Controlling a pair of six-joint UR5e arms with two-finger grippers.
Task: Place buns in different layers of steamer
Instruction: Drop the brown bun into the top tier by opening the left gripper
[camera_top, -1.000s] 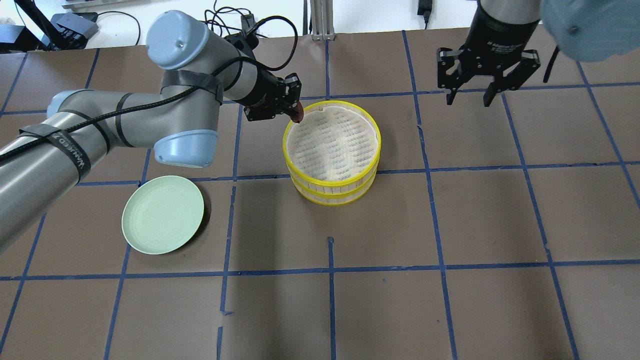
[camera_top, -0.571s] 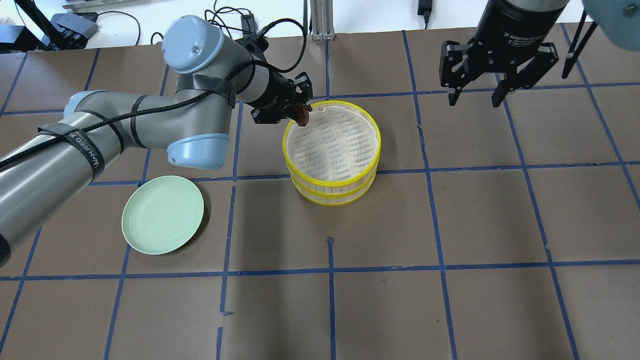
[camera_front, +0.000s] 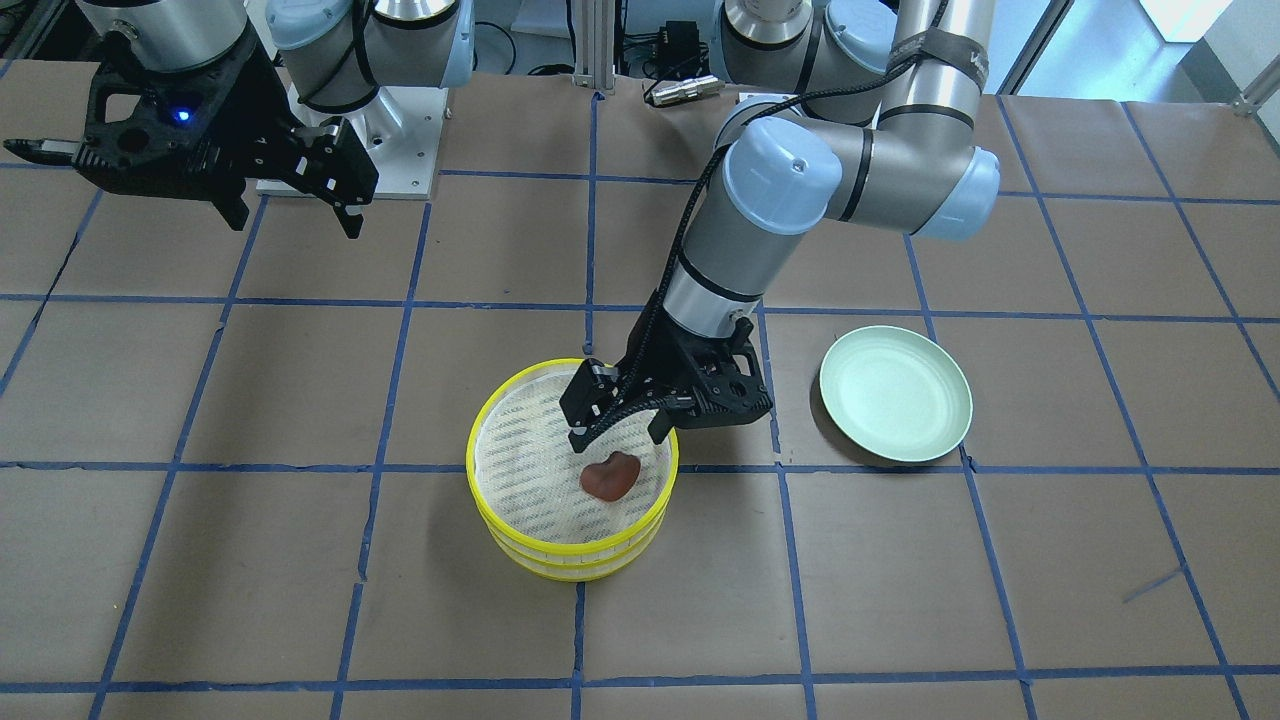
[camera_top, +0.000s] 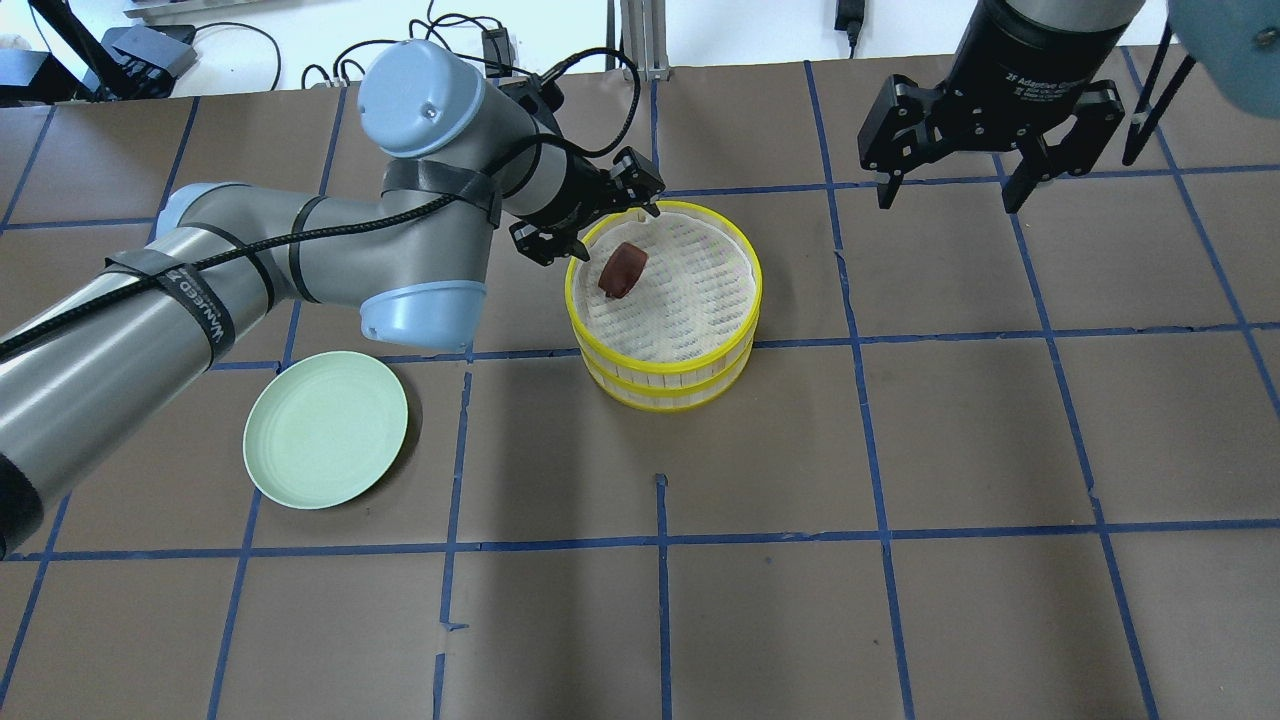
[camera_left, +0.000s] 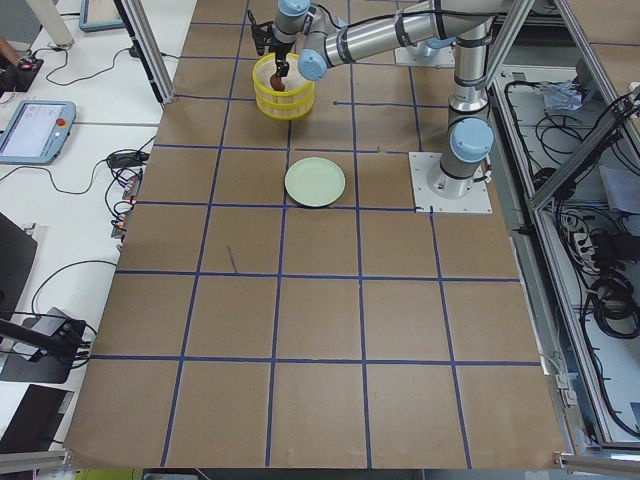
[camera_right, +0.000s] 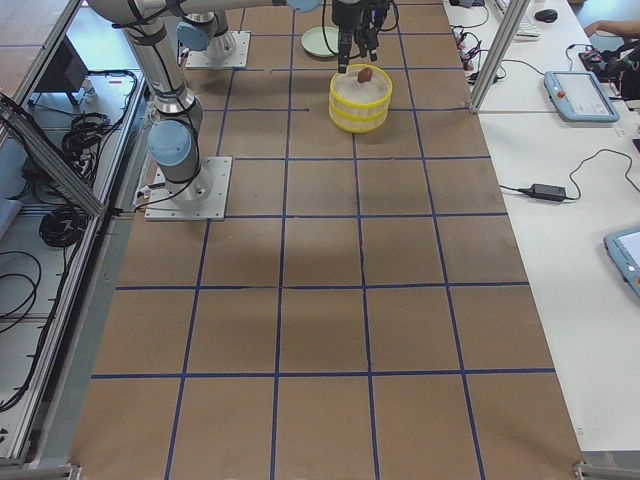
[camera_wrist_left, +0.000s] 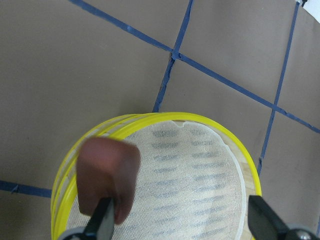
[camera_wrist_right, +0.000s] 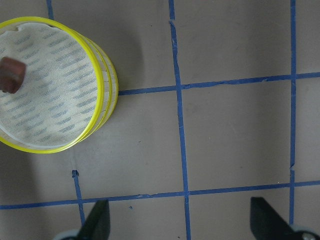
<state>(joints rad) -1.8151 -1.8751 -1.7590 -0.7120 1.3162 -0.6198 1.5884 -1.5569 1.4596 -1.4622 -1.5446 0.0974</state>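
Obs: brown bun (camera_front: 610, 475) falling toward steamer (camera_top: 665, 372) top mesh, left claw (camera_front: 617, 438) apart above; right claw (camera_top: 948, 200) apart. Advise straight lift, clearing rim.

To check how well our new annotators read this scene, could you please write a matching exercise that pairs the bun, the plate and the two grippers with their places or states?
Things:
1. bun
2. plate
3. left gripper
4. right gripper

Places or states:
A. pale green, nothing on it
B. open, raised well away from the steamer
C. falling toward the steamer's upper mesh
D. open, over the steamer, close above the bun

Pairs: 1-C; 2-A; 3-D; 4-B
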